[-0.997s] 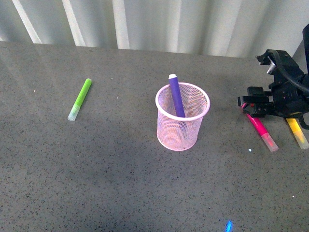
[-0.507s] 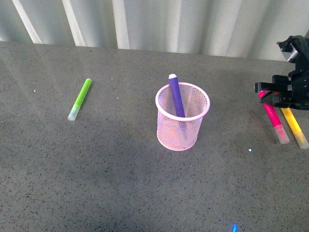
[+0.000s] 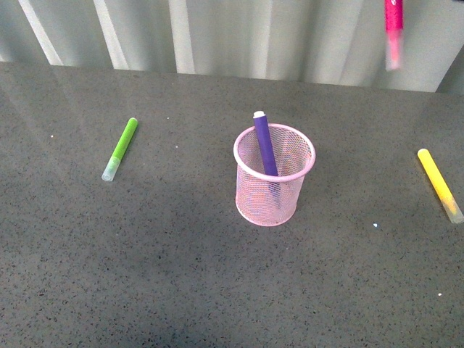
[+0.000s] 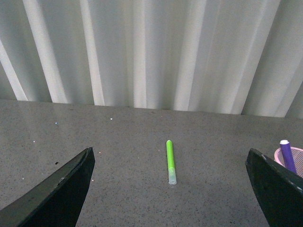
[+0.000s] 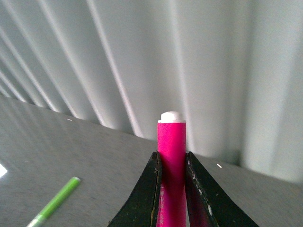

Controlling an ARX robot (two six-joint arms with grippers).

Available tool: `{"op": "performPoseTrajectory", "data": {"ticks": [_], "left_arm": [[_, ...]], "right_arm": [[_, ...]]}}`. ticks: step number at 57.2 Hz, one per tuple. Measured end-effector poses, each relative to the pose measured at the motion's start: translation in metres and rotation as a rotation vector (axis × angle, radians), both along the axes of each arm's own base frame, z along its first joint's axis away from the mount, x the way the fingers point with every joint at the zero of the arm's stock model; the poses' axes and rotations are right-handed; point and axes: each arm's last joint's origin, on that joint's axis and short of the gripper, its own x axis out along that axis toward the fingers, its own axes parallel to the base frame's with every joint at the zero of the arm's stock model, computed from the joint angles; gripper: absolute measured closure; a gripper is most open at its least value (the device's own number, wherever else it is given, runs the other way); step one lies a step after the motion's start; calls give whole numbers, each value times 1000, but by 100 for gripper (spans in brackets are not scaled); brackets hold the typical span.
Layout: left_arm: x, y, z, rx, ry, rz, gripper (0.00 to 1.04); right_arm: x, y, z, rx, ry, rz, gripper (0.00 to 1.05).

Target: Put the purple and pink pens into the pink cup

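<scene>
The pink cup stands upright mid-table, with the purple pen leaning inside it, its tip above the rim. High at the top right of the front view hangs the pink pen, clear cap down; the right gripper holding it is out of that frame. In the right wrist view my right gripper is shut on the pink pen, which stands between the two black fingers. My left gripper is open over the table, with the cup's rim and the purple pen beside one finger.
A lime-green marker lies on the left part of the table, also seen between the left gripper's fingers as the green marker. A yellow marker lies at the right edge. White corrugated panels back the grey table.
The right gripper has lifted the pink pen off the table beside the yellow marker and risen out of the front view. The cup and purple pen have stayed put.
</scene>
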Motion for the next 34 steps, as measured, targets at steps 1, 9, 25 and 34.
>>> {"op": "performPoseTrajectory", "data": {"ticks": [1, 9, 25, 34], "left_arm": [[0, 0, 0, 0, 0, 0, 7], [0, 0, 0, 0, 0, 0, 7], [0, 0, 0, 0, 0, 0, 7], [0, 0, 0, 0, 0, 0, 7]], "right_arm": [[-2, 2, 1, 5, -10, 16, 95], [-21, 36, 3, 31, -113, 197, 95], [-22, 71, -38, 53, -54, 339, 95], [-14, 79, -58, 61, -9, 353, 95]]}}
